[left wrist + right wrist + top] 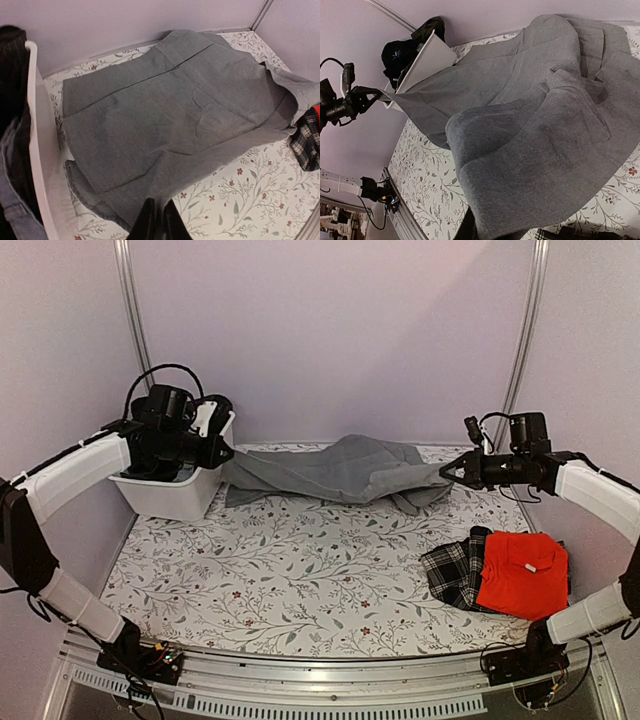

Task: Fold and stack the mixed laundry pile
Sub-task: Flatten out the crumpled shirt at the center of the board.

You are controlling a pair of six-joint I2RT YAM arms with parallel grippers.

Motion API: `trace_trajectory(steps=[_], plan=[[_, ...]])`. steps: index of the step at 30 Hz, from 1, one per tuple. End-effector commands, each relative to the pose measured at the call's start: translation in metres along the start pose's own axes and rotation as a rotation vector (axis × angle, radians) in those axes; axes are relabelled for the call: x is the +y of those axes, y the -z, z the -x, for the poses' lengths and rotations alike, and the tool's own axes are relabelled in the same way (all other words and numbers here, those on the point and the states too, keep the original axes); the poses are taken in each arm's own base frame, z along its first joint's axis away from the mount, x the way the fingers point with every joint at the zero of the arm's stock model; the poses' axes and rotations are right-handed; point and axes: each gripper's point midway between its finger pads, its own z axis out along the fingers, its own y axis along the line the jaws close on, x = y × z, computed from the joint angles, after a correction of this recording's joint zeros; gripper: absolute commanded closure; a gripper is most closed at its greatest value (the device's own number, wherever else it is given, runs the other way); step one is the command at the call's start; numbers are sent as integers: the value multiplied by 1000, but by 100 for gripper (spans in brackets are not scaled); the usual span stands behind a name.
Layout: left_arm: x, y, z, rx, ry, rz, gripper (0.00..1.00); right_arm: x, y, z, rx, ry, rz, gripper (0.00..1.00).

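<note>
With left gripper and right gripper both starting to open on grey shirt edges, holding it loosely; pulling evenly, lowering flat, steering clear of white tub.

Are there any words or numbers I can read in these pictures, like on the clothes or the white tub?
No text can be read anywhere.
Small white tag on the red shirt: too small to read, if it bears print at all.
Grey shirt, plaid cloth, white tub: no words, numbers or logos show.
</note>
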Motion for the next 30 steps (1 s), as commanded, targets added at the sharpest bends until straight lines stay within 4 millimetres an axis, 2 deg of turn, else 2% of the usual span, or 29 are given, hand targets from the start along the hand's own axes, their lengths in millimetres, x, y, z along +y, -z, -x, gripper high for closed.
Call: trace_trajectory(steps=[1, 2, 4, 5, 6, 8, 9, 12, 13, 17, 19, 24, 27, 30], plan=[[-4, 32, -41, 117, 73, 25, 76, 12, 3, -69, 221, -88, 62, 68], [-6, 37, -49, 135, 90, 21, 63, 12, 6, -78, 252, -102, 59, 48], [-12, 49, -55, 109, 95, -4, 25, 15, 15, -81, 262, -76, 39, 8], [-14, 55, -54, 82, 91, -12, 17, 18, 19, -75, 246, -53, 29, 2], [-14, 58, -53, 64, 91, -12, 12, 20, 22, -68, 230, -27, 23, 1], [-13, 54, -55, 73, 92, -15, 11, 20, 19, -53, 202, -2, 9, 1], [-14, 48, -57, 95, 96, -22, 11, 16, 13, -48, 201, -12, 1, 1], [-15, 22, -71, 179, 109, -39, 15, -1, -12, -40, 228, -61, -11, 10], [-13, 12, -75, 198, 114, -35, 17, -5, -18, -38, 240, -76, -17, 13], [-10, -20, -97, 279, 157, -44, 21, -35, -51, -50, 336, -108, -66, 17], [-12, -36, -117, 348, 175, -58, 23, -46, -69, -69, 404, -127, -65, 19], [-4, -57, -166, 493, 208, -26, 27, -42, -103, -128, 577, -120, -50, 22], [2, -64, -191, 565, 218, -3, 30, -38, -113, -166, 662, -128, -44, 25], [8, -64, -216, 645, 215, 31, 34, -40, -114, -201, 742, -152, -65, 29]])
